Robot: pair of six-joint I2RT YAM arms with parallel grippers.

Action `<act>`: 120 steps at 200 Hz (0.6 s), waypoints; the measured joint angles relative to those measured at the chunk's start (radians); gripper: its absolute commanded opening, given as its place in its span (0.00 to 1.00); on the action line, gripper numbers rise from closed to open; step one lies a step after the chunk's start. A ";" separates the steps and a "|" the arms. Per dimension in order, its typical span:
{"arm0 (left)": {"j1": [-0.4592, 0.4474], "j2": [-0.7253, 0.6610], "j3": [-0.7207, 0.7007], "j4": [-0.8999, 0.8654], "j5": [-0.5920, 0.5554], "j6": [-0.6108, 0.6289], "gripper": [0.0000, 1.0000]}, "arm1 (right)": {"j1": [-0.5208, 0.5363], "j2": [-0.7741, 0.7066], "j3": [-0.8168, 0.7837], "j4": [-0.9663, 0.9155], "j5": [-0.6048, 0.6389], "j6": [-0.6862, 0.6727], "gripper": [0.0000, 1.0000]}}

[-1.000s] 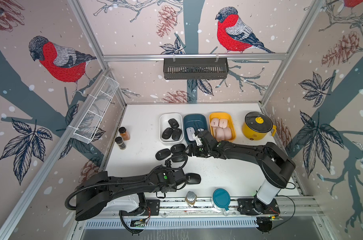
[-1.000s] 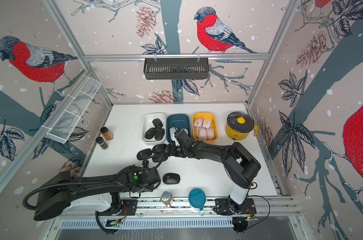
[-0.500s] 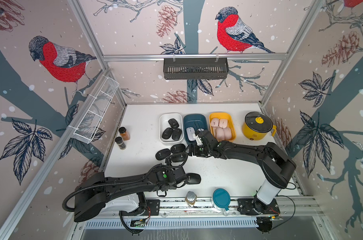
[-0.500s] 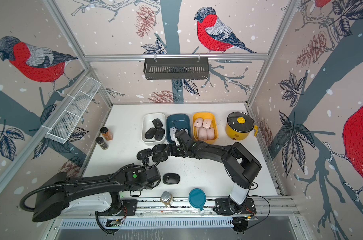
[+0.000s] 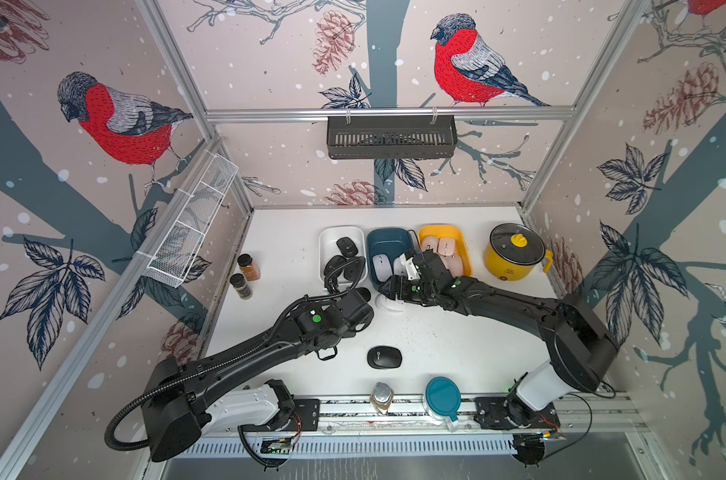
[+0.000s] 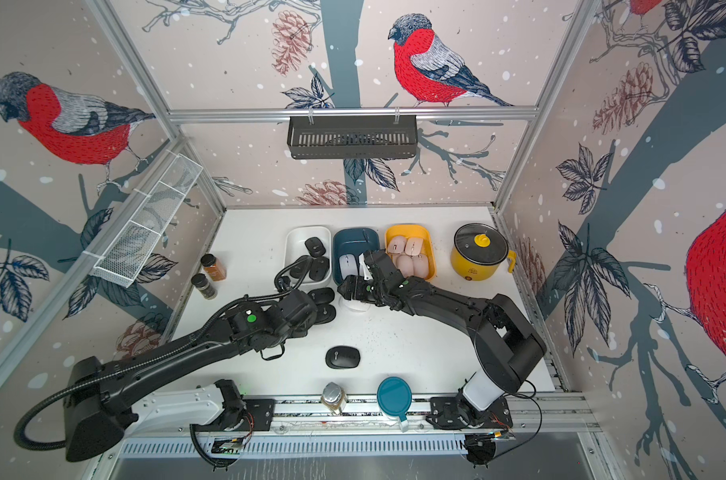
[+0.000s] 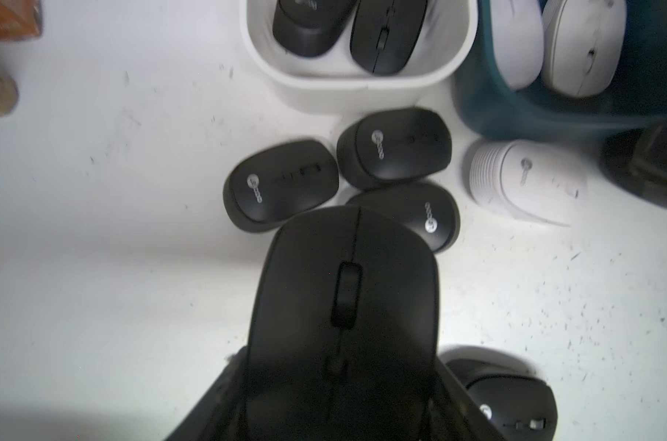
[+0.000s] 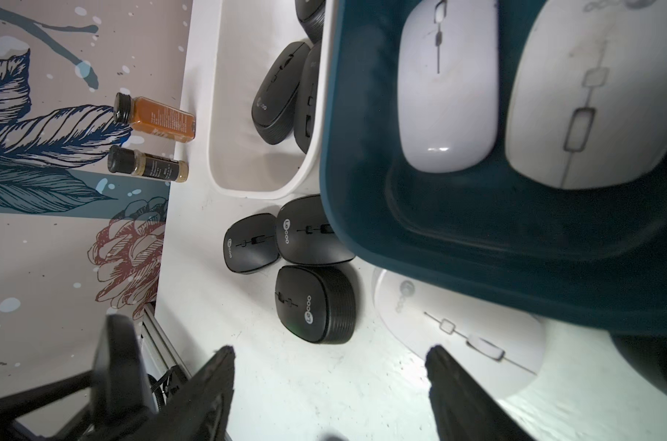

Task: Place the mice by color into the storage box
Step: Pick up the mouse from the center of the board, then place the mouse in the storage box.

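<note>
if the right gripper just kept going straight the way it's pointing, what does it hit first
Most likely the nearest black mouse on the table, which lies straight ahead of the open right gripper; the white mouse sits off to one side. Depth is unclear.

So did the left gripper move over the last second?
Yes. In a top view the left gripper has shifted away from the lone black mouse, toward the white bin at the back.

Shown are black mice, white mice and pink mice, a white bin, a teal bin, a yellow bin and bird-patterned walls.
</note>
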 measured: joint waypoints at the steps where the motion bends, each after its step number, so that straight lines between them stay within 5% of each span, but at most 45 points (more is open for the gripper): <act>1: 0.002 0.001 0.002 0.000 -0.001 0.003 0.52 | 0.000 -0.002 -0.001 -0.001 0.001 0.000 0.79; 120: 0.306 0.295 0.279 0.311 -0.005 0.391 0.52 | -0.085 -0.111 -0.060 -0.053 0.023 -0.019 0.80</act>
